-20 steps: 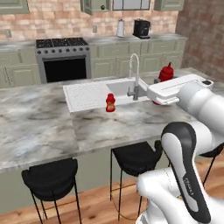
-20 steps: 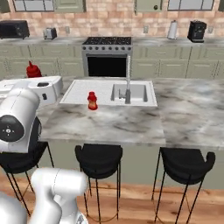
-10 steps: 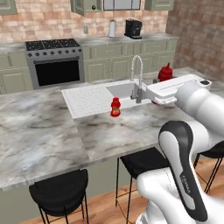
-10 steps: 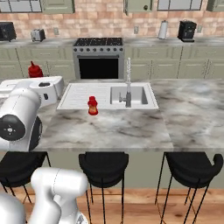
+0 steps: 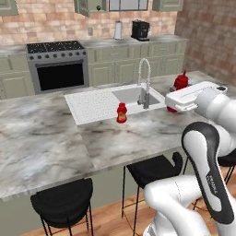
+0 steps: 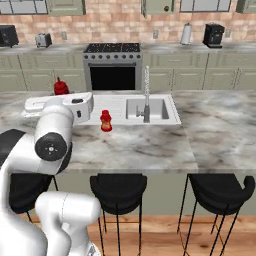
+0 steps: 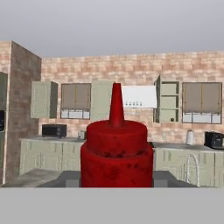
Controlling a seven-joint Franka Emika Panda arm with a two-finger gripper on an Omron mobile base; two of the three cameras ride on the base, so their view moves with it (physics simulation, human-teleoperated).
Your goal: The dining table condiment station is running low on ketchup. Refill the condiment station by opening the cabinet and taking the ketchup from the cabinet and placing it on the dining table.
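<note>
The ketchup (image 7: 116, 148), a red squeeze bottle with a pointed cap, stands upright between my gripper's (image 7: 116, 180) jaws, which are shut on it. From the base it shows as a red bottle (image 5: 180, 81) behind my white hand, held just above the right end of the dining table (image 5: 46, 138), and over the left end (image 6: 61, 87) in the right base view. A smaller red bottle (image 5: 121, 113) stands on the table in front of the sink. The sage-green cabinet (image 7: 168, 103) hangs on the far brick wall with its door swung open.
A white sink (image 5: 131, 94) with a tall chrome tap (image 5: 145, 78) is set in the dining table (image 6: 150, 145). Black stools (image 6: 117, 187) line its near side. A black stove (image 5: 57, 64), a paper towel roll and a coffee maker (image 6: 214, 35) stand along the back counter.
The whole picture has shifted, so the base has driven sideways along the table. The ketchup stays in my shut gripper but is lower now.
</note>
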